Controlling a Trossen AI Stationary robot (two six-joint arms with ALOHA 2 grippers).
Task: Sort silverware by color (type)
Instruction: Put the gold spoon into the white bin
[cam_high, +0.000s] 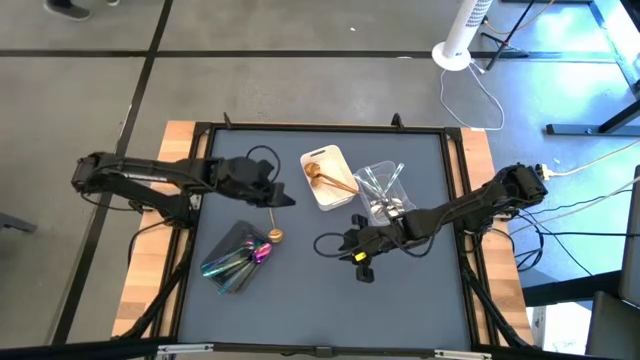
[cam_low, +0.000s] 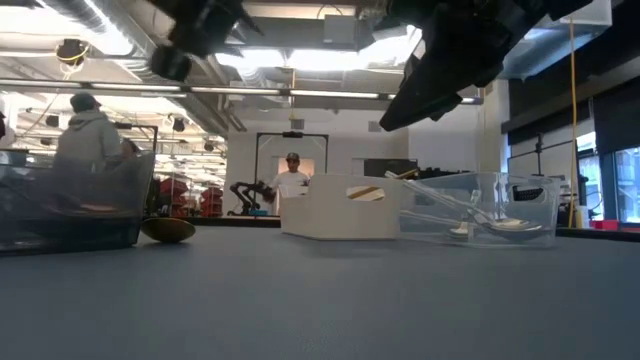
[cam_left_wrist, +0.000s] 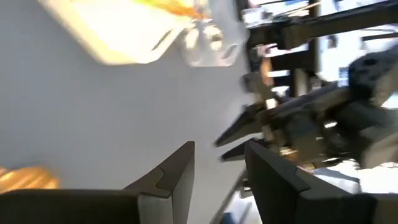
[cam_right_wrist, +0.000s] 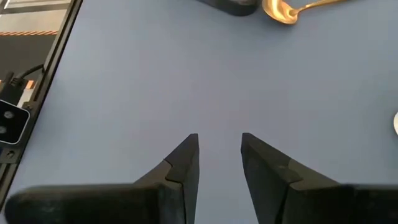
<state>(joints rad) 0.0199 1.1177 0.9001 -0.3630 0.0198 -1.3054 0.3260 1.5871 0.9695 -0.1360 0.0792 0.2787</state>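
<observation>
Seen from above on the grey table (cam_high: 320, 310): a gold spoon (cam_high: 273, 229) lying loose between the dark grey tray (cam_high: 228, 252) of iridescent pieces (cam_high: 240, 260) and the white tray (cam_high: 330, 196) of gold ones (cam_high: 330, 179), silver pieces (cam_high: 385, 195) in the clear tray (cam_high: 372, 172). Left gripper (cam_high: 288, 200) moving high above the table, fingers (cam_left_wrist: 168, 177) slightly apart, empty. Right gripper (cam_high: 328, 243) low over bare table near centre, fingers (cam_right_wrist: 183, 163) likewise apart, empty.
</observation>
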